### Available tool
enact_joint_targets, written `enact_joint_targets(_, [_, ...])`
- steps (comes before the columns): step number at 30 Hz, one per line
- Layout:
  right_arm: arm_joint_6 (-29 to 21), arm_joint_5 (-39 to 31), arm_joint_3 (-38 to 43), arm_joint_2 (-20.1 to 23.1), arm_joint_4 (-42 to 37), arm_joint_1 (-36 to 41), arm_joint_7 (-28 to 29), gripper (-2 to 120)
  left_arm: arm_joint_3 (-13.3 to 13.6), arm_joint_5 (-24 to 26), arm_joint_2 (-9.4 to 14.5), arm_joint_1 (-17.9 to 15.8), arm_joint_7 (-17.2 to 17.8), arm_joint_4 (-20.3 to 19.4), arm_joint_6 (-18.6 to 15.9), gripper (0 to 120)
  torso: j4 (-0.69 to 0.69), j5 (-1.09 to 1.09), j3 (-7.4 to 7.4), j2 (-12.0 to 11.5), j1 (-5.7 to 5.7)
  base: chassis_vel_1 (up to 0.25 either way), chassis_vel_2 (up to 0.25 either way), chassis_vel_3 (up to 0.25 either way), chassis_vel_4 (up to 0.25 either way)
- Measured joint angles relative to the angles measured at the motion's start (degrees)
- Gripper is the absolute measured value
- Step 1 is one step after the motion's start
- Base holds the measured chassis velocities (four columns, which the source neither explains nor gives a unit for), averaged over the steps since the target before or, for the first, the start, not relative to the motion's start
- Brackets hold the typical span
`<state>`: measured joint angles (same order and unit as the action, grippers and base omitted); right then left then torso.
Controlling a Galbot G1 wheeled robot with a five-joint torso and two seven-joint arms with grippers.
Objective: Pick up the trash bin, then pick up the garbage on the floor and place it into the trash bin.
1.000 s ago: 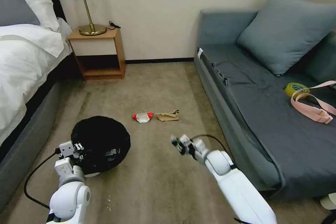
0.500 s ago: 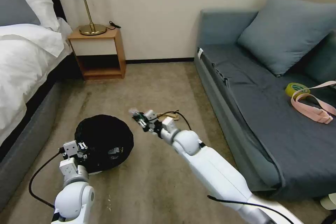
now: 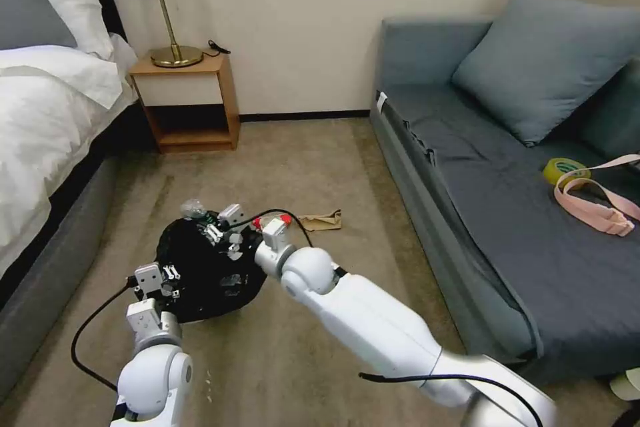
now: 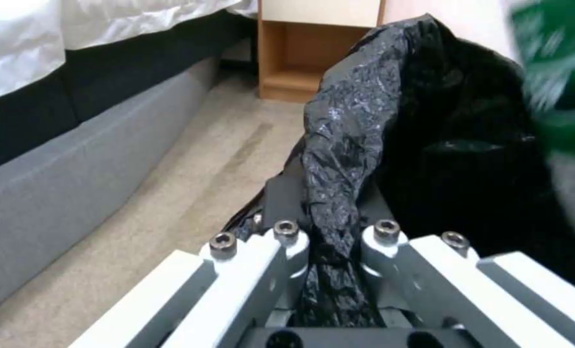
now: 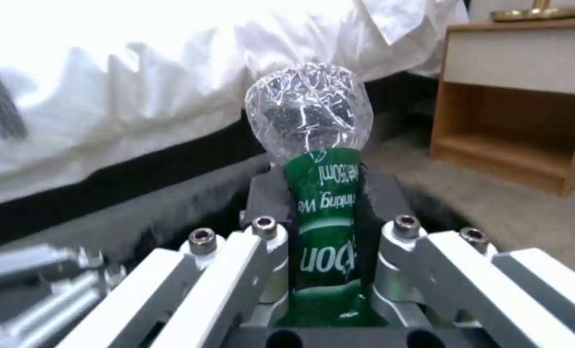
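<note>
Room: beige carpet (image 3: 300, 167) runs between a bed (image 3: 47, 113) with white sheets on the robot's left and a grey-blue sofa (image 3: 507, 167) on its right; a wooden nightstand (image 3: 190, 103) with a brass lamp (image 3: 170, 47) stands against the far wall.
Sofa top: a roll of yellow tape (image 3: 563, 170) and a pink strap (image 3: 597, 203) lie on the seat, beside a large cushion (image 3: 553, 60).
Trash bin: the trash bin (image 3: 200, 273) sits low in front of the robot near the bed side, its crinkly black bag (image 4: 352, 135) covering the rim and most of the body; its mouth tips toward the head camera.
Left gripper: the left gripper (image 3: 159, 278) is at the near edge of the bin; in the left wrist view its fingers (image 4: 287, 241) are pinched narrow on a fold of the black bag and the rim under it.
Right gripper: the right gripper (image 3: 217, 227) reaches across from the right and hovers over the far edge of the bin's mouth.
Bottle: a clear plastic bottle (image 5: 313, 159) with a green label is clamped between the right fingers (image 5: 403, 237), its crumpled clear end sticking out past the tips, above the bin opening.
Red-and-white wrapper: a red-and-white wrapper (image 3: 280, 219) lies on the carpet just behind the right wrist, mostly hidden by it.
Brown paper: a crumpled brown paper (image 3: 321, 220) lies on the carpet just to the right of that wrapper, well apart from the bin.
</note>
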<state>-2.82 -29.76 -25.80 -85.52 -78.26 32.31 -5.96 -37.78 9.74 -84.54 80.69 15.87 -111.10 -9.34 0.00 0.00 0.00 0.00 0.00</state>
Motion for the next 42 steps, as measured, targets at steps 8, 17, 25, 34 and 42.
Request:
enact_joint_targets(8, [0.0, 1.2, 0.4, 0.9, 0.0, 2.1, 1.4, 28, 0.2, 0.4, 0.0, -0.1, -0.3, 0.4, 0.5, 4, 0.00, 0.00, 0.00, 0.0, 0.00, 0.000, 0.000, 0.000, 0.000])
enact_joint_targets(17, [0.0, 2.3, 1.6, 0.6, 0.4, 3.5, 1.4, 61, 0.7, 0.5, -0.1, -0.5, -1.0, 1.1, 1.0, 4, 0.00, 0.00, 0.00, 0.0, 0.00, 0.000, 0.000, 0.000, 0.000])
enact_joint_targets(25, [0.2, 2.8, 2.8, 0.6, 0.6, 4.5, 1.5, 90, 0.4, 0.6, -0.2, -0.7, -1.0, 1.7, 1.1, 4, -0.01, 0.00, 0.00, 0.0, 0.00, 0.000, 0.000, 0.000, 0.000])
enact_joint_targets(34, [-5.2, 5.3, 6.0, 0.2, 2.4, 4.6, 9.9, 100, -0.9, 0.8, 0.1, -1.2, -0.7, 3.2, 1.9, 4, 0.01, 0.01, 0.00, 0.0, 0.00, 0.000, 0.000, 0.000, 0.000])
enact_joint_targets(42, [-9.4, 14.7, 11.8, 2.4, 10.6, 4.8, 16.6, 100, -1.9, 1.9, 1.1, -0.9, -0.1, 3.3, 1.7, 4, -0.01, 0.01, 0.00, 0.0, 0.00, 0.000, 0.000, 0.000, 0.000])
